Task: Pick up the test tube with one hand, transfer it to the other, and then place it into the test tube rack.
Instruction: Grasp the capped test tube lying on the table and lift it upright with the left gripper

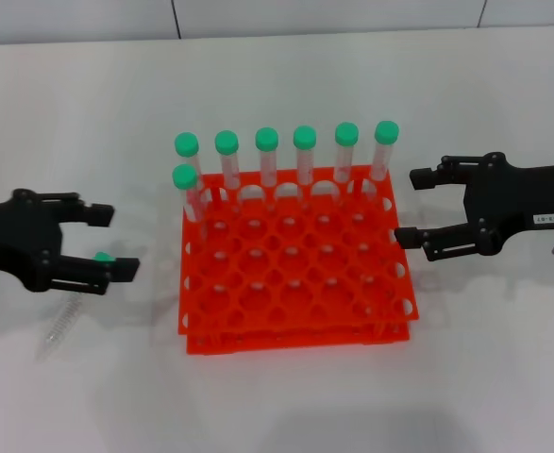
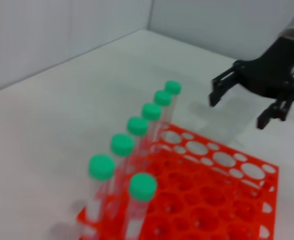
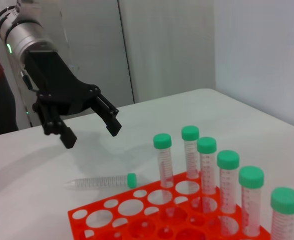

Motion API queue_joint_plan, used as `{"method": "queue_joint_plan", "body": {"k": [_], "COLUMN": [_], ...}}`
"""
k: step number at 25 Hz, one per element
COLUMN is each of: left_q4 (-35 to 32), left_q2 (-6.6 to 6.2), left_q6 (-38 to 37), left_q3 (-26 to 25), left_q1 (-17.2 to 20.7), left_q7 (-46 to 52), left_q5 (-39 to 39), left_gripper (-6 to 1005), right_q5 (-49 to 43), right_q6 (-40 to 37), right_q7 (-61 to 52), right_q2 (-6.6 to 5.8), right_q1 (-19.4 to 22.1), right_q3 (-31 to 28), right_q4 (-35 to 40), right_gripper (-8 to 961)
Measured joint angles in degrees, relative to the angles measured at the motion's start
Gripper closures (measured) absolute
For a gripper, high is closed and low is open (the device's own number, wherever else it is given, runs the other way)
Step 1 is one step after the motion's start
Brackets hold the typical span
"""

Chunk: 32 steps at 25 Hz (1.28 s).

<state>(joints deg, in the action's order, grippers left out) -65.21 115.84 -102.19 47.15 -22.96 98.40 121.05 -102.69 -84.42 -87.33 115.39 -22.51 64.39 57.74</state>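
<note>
Orange-red test tube rack (image 1: 295,264) holds seven green-capped tubes (image 1: 304,156) along its far side. Test tube (image 3: 101,181) lies flat on table (image 1: 88,123) left of rack. Left gripper (image 1: 116,241) hovers above it, fingers spread, empty. Right gripper (image 1: 411,206) right of rack, spread, empty.

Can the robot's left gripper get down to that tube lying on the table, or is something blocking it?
Probably yes. The left gripper hovers open just above the test tube, which lies flat on the table beside the test tube rack. Nothing sits between them.
</note>
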Motion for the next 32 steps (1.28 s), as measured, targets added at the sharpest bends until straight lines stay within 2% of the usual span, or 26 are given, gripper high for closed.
{"method": "queue_joint_plan", "body": {"k": [3, 9, 21, 32], "left_q4": [0.1, -0.1, -0.3, -0.1], "left_q2": [-0.83, -0.89, -2.39, -1.36], "left_q6": [0.3, 0.5, -3.6, -0.9], "left_q3": [-1.0, -2.0, -2.1, -1.6], "left_q1": [0.1, -0.7, -6.2, -7.1], "left_q7": [2.4, 7.7, 17.1, 27.0], "left_q5": [1.7, 7.2, 22.1, 25.6], "left_gripper": [177, 183, 196, 208], "right_q5": [0.2, 1.4, 3.4, 4.2], "right_q6": [0.0, 0.1, 0.0, 0.1], "right_q7": [0.0, 0.0, -0.1, 0.0], "right_q2": [0.00, 0.00, 0.00, 0.00], "right_q1": [0.0, 0.0, 0.5, 0.6], "right_q3": [0.3, 0.8, 1.0, 1.4], "right_q4": [0.0, 0.0, -0.5, -0.6], "right_gripper": [121, 123, 127, 130]}}
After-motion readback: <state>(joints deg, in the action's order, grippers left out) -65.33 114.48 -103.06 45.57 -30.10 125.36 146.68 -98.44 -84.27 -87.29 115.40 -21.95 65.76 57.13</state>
